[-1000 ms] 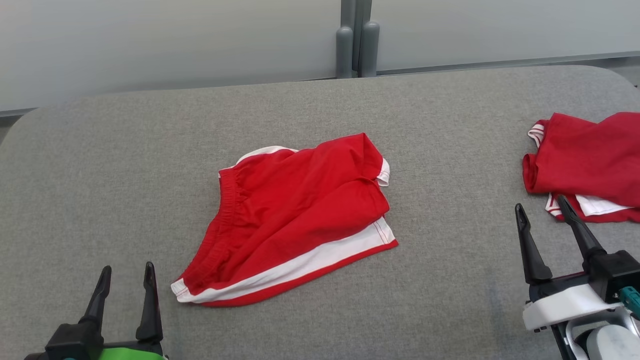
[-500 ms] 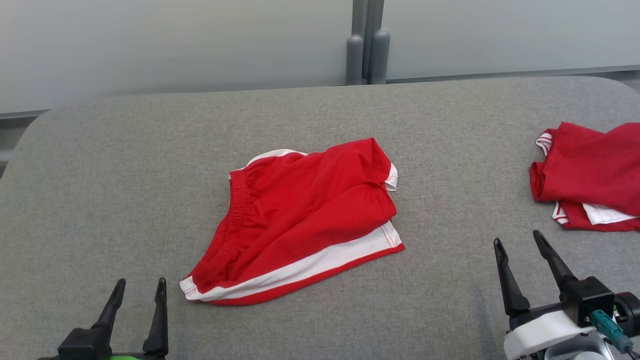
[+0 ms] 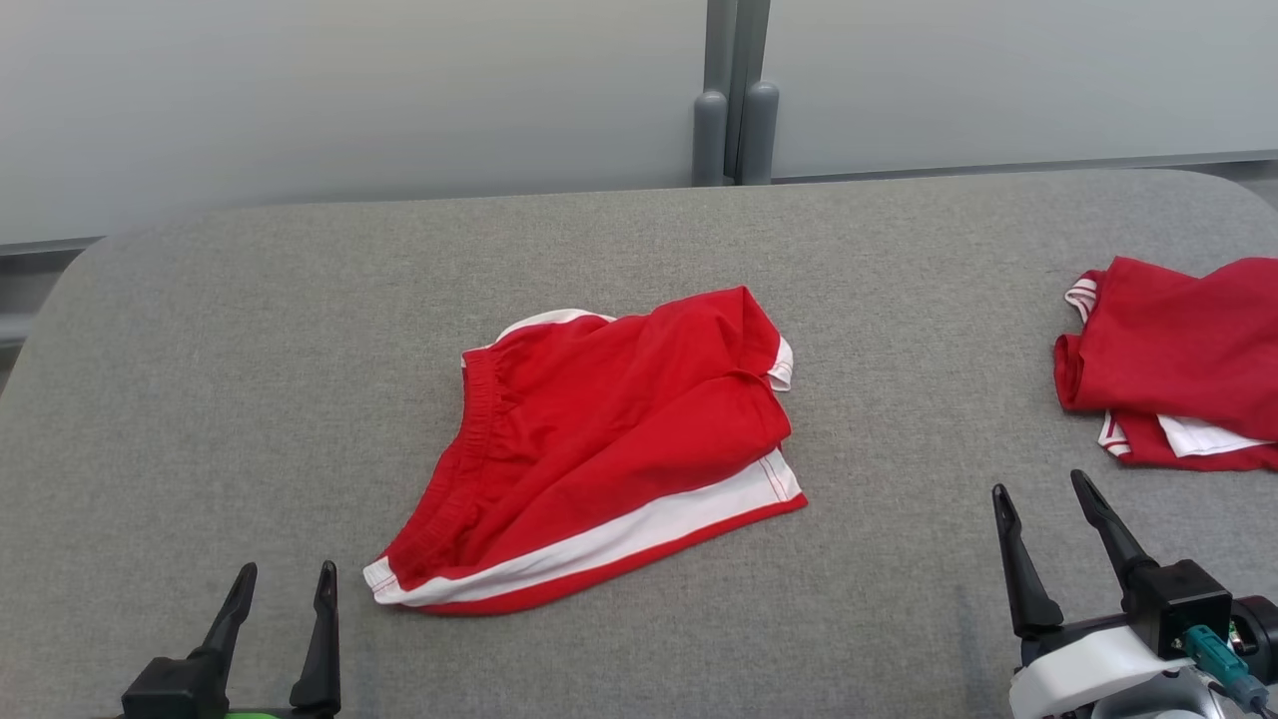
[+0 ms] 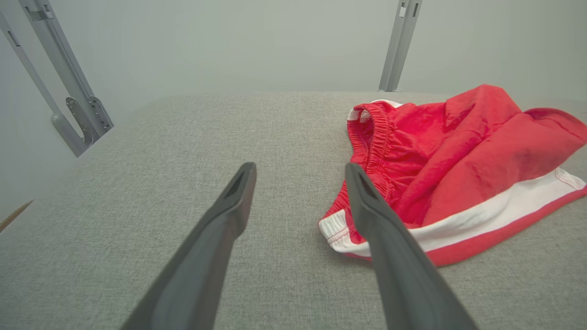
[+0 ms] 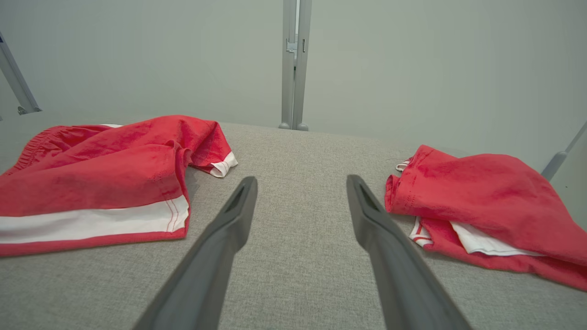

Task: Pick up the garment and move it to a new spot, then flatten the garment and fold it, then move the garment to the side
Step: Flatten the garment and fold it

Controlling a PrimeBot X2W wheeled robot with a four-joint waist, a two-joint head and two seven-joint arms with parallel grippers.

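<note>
garment (image 3: 599,439) = red shorts w/ wide white side stripe, white hem trim, gathered elastic waistband. Lies approx mid table (image 3: 200,330), a bit nearer table's front edge than its back. Spread out but rumpled, not neatly flat: upper leg layer bunched, long diag creases, its cuff curled over at the end toward table's back-right. Waistband runs diag along the side toward table's left. White stripe runs along the edge facing table's front, thin red strip under it. Whole piece rests on table.
</note>
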